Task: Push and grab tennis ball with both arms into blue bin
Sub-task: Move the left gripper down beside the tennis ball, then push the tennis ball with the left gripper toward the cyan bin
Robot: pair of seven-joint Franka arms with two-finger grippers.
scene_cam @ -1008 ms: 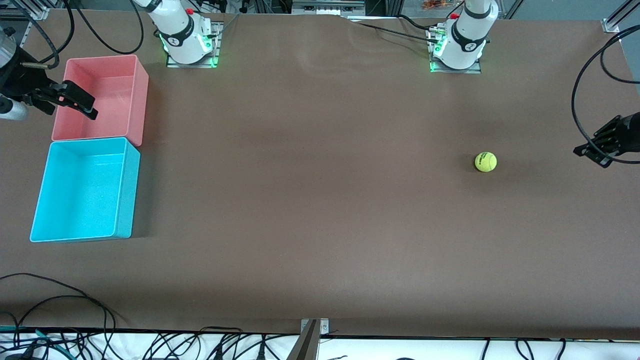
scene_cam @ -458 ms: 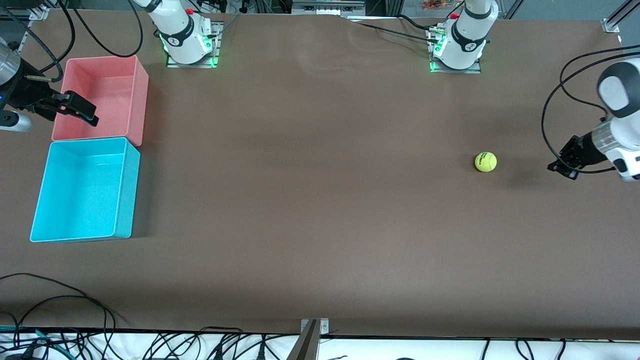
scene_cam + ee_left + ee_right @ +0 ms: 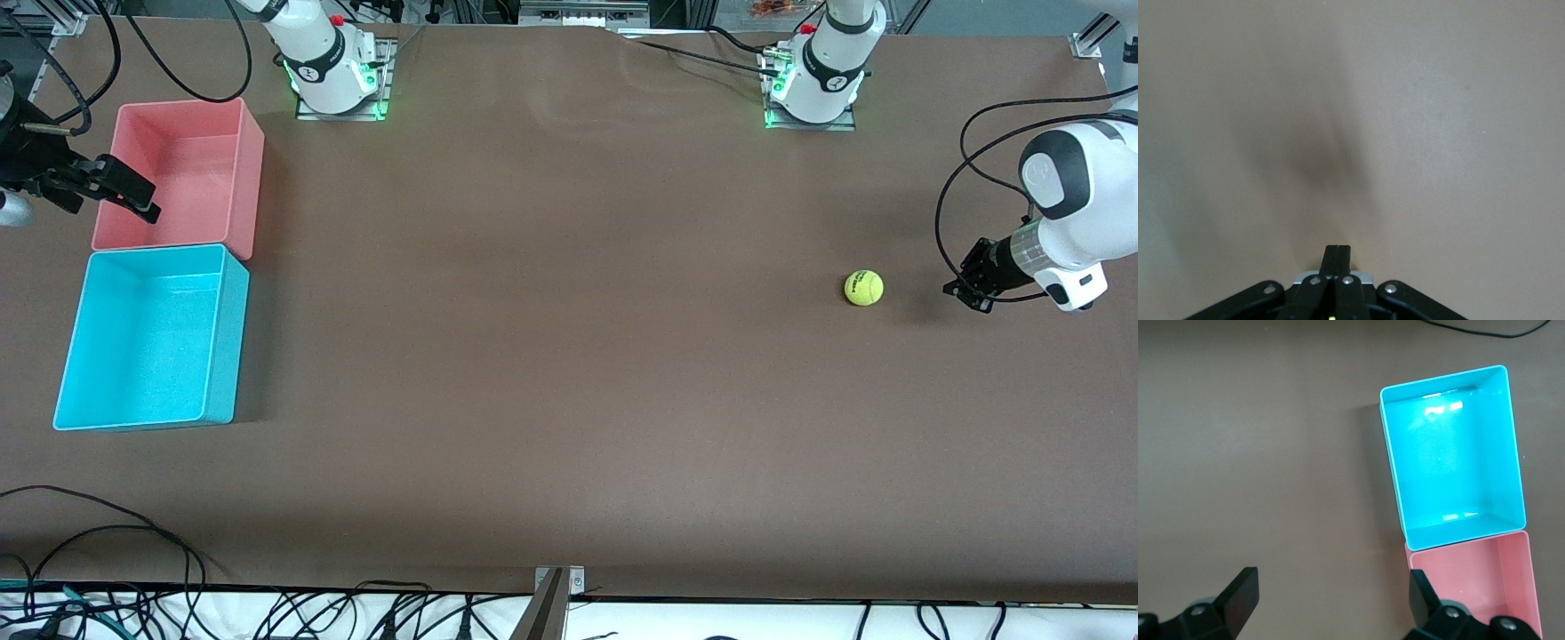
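The ball (image 3: 863,288) is seen resting on the brown counter (image 3: 569,356) toward the left arm's end, with its dark logo mark turned up. It is touched by nothing. The left end effector (image 3: 969,291) is held low just beside the ball, on the side toward the counter's edge at that arm's end, and is kept apart from it by a strip of bare counter. In the left wrist view its fingers (image 3: 1337,257) are shown pressed together with nothing between them, above a dark shadow on the counter; the ball is not seen in that view.

The blue bin (image 3: 71,391) is set at the right arm's end of the counter, well apart from the ball, and is seen holding nothing. A pink bin (image 3: 253,169) is placed touching it, farther from the front camera. The right end effector (image 3: 124,188) is held up in the air over the pink bin's outer wall. In the right wrist view its fingers (image 3: 1238,600) are shown spread wide with nothing held, and both bins, the blue bin (image 3: 1508,453) and the pink bin (image 3: 1531,587), are seen below it
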